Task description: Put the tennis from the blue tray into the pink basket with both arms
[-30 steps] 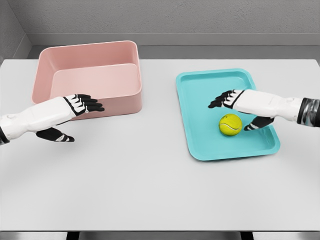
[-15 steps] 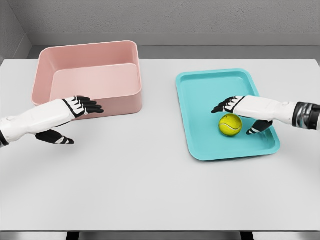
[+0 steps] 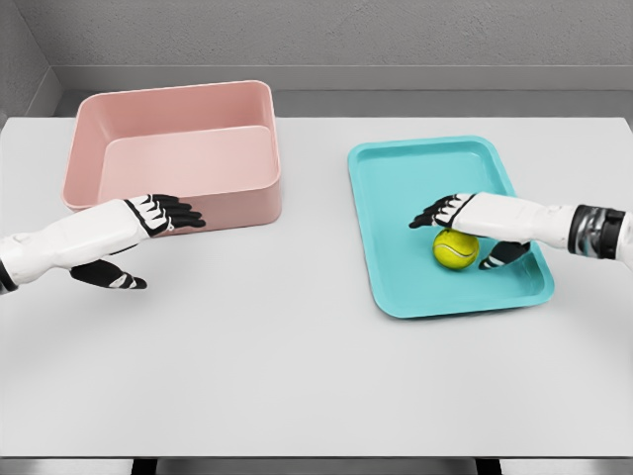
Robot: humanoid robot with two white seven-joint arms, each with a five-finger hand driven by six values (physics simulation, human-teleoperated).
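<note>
Against a grey wall [image 3: 326, 35] with a darker baseboard strip, a white table [image 3: 297, 366] fills nearly the whole head view, its matte top smooth and evenly lit, its front edge showing near the bottom of the frame. On the far left part of the table stands the pink basket [image 3: 252, 203], a deep rounded-corner tub. Well apart from it, on the right half, lies the blue tray [image 3: 396, 267], shallow with a raised rim, set slightly askew to the table's edges. The left hand [image 3: 138, 233] hovers just in front of the basket's near wall, fingers extended and relaxed, thumb hanging below, holding nothing. The right hand [image 3: 475, 223] reaches in over the tray, its fingers stretched across the top of the tennis ball [image 3: 455, 247] and its thumb down at the ball's right side; it cups the ball loosely, and a firm grip cannot be confirmed. The ball sits in the near half of the tray.
</note>
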